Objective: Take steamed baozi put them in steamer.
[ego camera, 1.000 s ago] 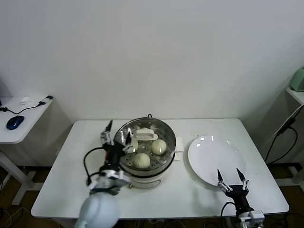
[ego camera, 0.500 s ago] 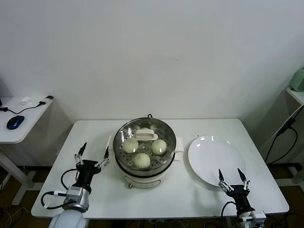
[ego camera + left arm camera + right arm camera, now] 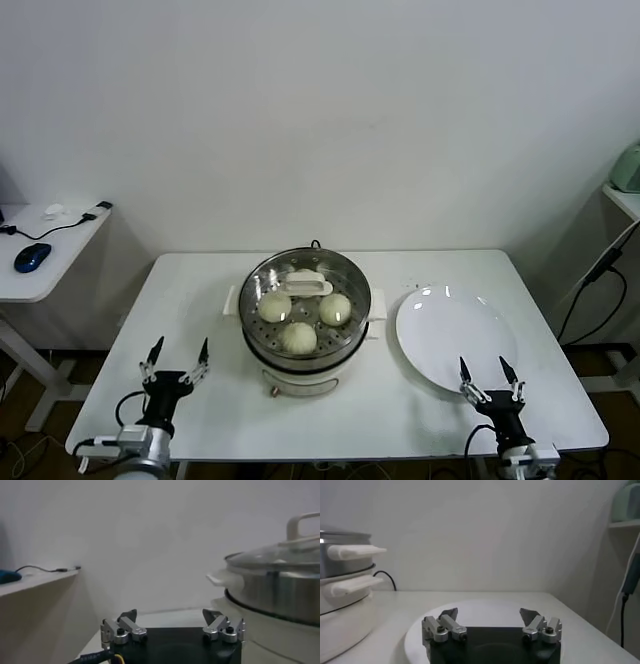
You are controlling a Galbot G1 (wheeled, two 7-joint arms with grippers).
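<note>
The steamer (image 3: 305,352) stands mid-table with its glass lid (image 3: 345,278) on; the lid's white handle (image 3: 308,287) lies across the top. Four steamed baozi (image 3: 275,305) (image 3: 335,308) (image 3: 297,337) show through the lid on the perforated floor. My left gripper (image 3: 177,356) hangs open and empty near the table's front left, well clear of the steamer's left side. In the left wrist view the left gripper (image 3: 172,616) faces the wall, with the steamer (image 3: 280,587) beside it. The right gripper (image 3: 485,371) is open and empty at the white plate's front rim; its wrist view shows the right gripper (image 3: 490,614) over the plate (image 3: 485,605).
A bare white plate (image 3: 455,335) lies right of the steamer. A side desk with a blue mouse (image 3: 32,257) stands to the left of the table. A shelf and a hanging cable (image 3: 600,270) are at the right. The steamer's white side handles (image 3: 355,551) jut toward the plate.
My left gripper has drawn back from the steamer's left rim, down toward the table's front left corner, still open. The right arm has not moved.
</note>
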